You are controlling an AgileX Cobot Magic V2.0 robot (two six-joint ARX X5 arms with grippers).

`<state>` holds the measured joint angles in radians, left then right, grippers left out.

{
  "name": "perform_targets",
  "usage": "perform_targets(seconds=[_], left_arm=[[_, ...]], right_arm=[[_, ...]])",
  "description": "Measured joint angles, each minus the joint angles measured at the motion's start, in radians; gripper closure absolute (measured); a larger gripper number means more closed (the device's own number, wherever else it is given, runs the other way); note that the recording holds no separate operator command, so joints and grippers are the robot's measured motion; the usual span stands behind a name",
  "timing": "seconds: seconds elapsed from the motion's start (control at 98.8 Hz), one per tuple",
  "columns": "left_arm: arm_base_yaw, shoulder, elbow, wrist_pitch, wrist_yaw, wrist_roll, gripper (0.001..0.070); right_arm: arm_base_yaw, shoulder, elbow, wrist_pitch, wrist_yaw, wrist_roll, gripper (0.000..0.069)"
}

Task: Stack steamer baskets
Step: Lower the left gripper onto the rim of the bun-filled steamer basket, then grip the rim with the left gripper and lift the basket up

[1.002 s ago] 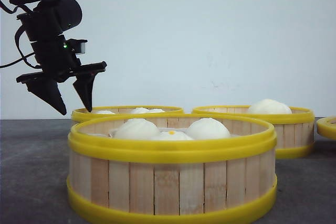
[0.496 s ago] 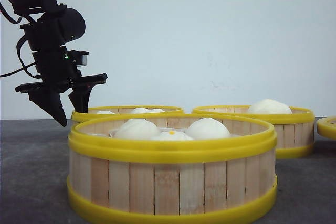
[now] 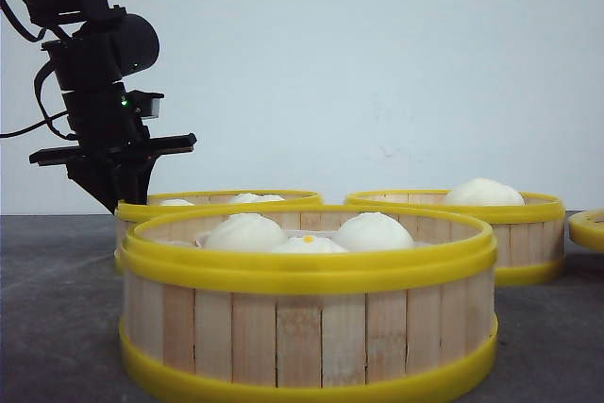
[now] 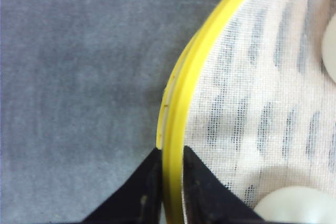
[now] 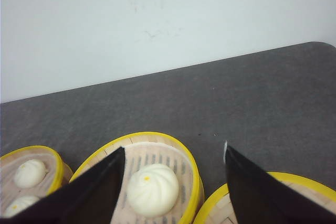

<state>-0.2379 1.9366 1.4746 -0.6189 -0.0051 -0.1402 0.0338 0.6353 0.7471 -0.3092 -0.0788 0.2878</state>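
Left gripper (image 4: 167, 182) clamped on yellow rim of rear-left steamer basket (image 3: 219, 200), one finger (image 4: 137, 192) outside wall, other inside. Basket apparently rested on tabletop (image 3: 57, 309). Right gripper (image 5: 173, 182) spread wide, nothing held, above right basket (image 5: 152, 153).

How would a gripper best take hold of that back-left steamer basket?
By its yellow top rim, coming down from above, one finger inside the wall and one outside. The basket is wide and round but the wall is thin, so only the rim fits between the fingers. The left gripper straddles it just so.
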Motion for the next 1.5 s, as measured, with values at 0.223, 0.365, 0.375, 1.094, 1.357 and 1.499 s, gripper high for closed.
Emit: perform_targets(seconds=[0.223, 0.365, 0.375, 1.094, 1.357, 1.499], left_arm=[[0.026, -0.061, -0.001, 0.024, 0.04, -0.01, 0.0679], [0.059, -0.202, -0.003, 0.04, 0.119, -0.029, 0.0679], [0.061, -0.213, -0.003, 0.042, 0.123, -0.031, 0.0679], [-0.06, -0.716, -0.014, -0.281, 0.3, 0.002, 0.0679], [-0.143, -0.713, -0.155, -0.246, 0.28, 0.003, 0.0679], [-0.175, -0.703, -0.243, -0.205, 0.272, 0.013, 0.0679]], right_arm=[[0.0, 0.0, 0.0, -0.019, 0.0, 0.0, 0.0323], [0.0, 0.0, 0.0, -0.019, 0.0, 0.0, 0.0323], [0.0, 0.0, 0.0, -0.019, 0.0, 0.0, 0.0323], [0.011, 0.0, 0.0, -0.019, 0.0, 0.0, 0.0323], [0.024, 0.0, 0.0, -0.02, 0.0, 0.0, 0.0323], [0.037, 0.0, 0.0, -0.023, 0.0, 0.0, 0.0323]])
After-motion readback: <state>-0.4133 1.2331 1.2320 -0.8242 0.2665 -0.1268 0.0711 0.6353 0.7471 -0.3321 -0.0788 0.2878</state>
